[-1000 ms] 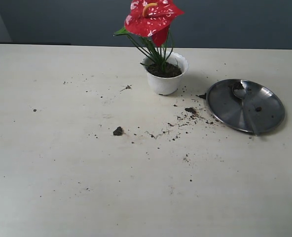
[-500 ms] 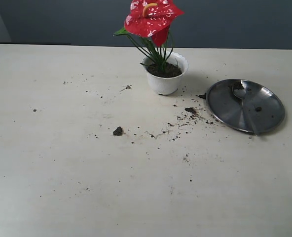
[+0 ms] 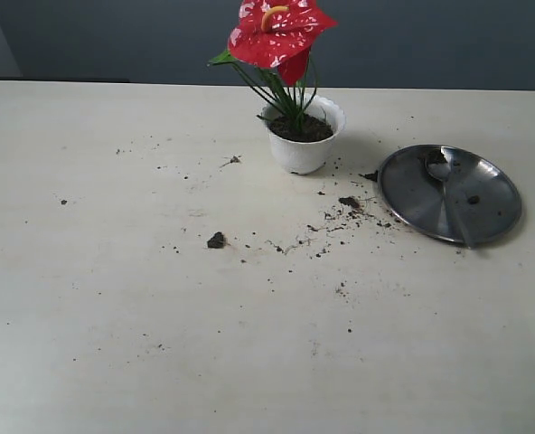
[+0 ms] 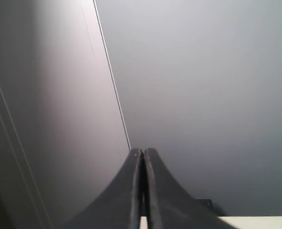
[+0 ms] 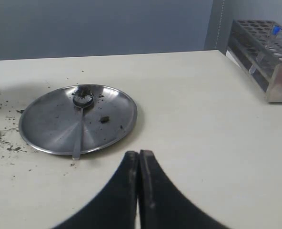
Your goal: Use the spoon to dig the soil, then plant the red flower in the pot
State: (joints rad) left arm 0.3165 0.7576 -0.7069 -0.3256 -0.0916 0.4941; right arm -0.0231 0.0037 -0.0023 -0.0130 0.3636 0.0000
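Note:
The red flower (image 3: 276,34) stands upright in the white pot (image 3: 305,149) at the back middle of the table, its stems set in dark soil (image 3: 302,129). The spoon (image 3: 450,190) lies on the round steel plate (image 3: 493,194) to the pot's right, bowl toward the far rim with soil on it; the right wrist view shows the spoon (image 5: 80,124) too. My right gripper (image 5: 139,153) is shut and empty, on the near side of the plate (image 5: 45,119). My left gripper (image 4: 143,150) is shut and empty, facing a grey wall. Neither gripper shows in the exterior view.
Soil crumbs are scattered over the table between pot and plate (image 3: 349,204), with one clump (image 3: 216,240) further left. A test-tube rack (image 5: 265,57) stands at the table's far right edge in the right wrist view.

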